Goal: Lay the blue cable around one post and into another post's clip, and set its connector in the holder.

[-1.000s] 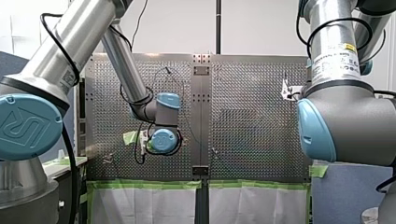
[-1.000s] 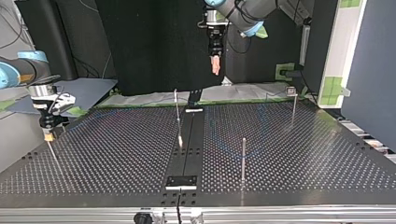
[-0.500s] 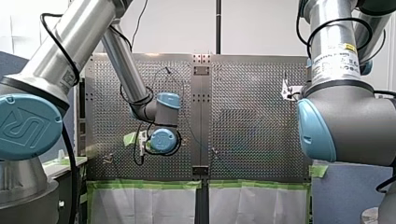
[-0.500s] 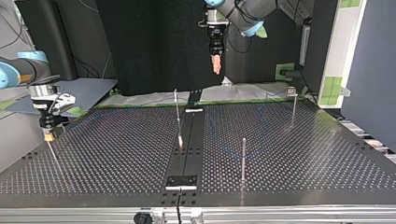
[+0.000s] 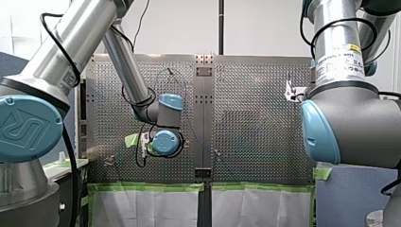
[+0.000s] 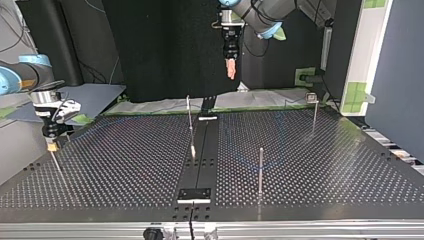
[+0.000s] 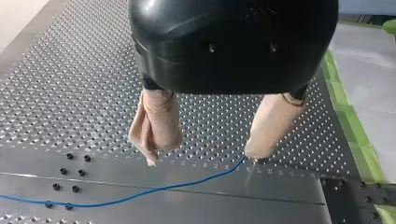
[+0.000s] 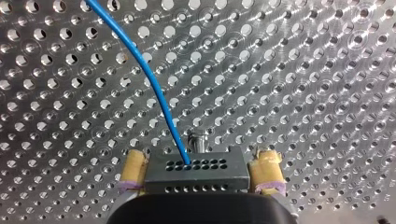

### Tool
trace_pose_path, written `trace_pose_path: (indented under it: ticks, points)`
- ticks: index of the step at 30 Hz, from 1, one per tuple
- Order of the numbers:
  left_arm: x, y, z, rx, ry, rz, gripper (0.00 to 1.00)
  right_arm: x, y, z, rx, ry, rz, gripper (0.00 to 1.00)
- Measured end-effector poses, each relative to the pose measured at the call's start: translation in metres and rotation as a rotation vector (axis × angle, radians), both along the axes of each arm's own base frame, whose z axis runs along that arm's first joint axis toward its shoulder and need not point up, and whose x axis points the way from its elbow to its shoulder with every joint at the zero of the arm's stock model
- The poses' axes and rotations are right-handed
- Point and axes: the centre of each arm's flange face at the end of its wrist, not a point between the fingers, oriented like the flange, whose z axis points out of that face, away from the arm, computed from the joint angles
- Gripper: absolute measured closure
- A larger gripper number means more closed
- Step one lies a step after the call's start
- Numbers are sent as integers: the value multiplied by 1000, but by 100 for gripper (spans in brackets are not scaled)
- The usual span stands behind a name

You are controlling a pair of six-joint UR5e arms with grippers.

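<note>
My left claw (image 7: 204,157) slightly higher; one blue cable (image 7: 140,192), one connector (image 8: 194,175).

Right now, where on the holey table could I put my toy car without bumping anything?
Best spot: the table between my right claw and the black middle strip, at the top view's left. Also the near corner at its right, past the short post and clip post. Crowded: between the middle post and short post, where the blue cable curves.
</note>
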Motion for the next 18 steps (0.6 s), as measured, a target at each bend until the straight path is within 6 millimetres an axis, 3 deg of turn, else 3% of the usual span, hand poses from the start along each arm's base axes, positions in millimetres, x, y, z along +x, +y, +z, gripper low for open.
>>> trace_pose_path:
  ticks: [18]
  points:
    - [0,0,0,-19,-3,3,0,0,0,0,0,0,0,0]
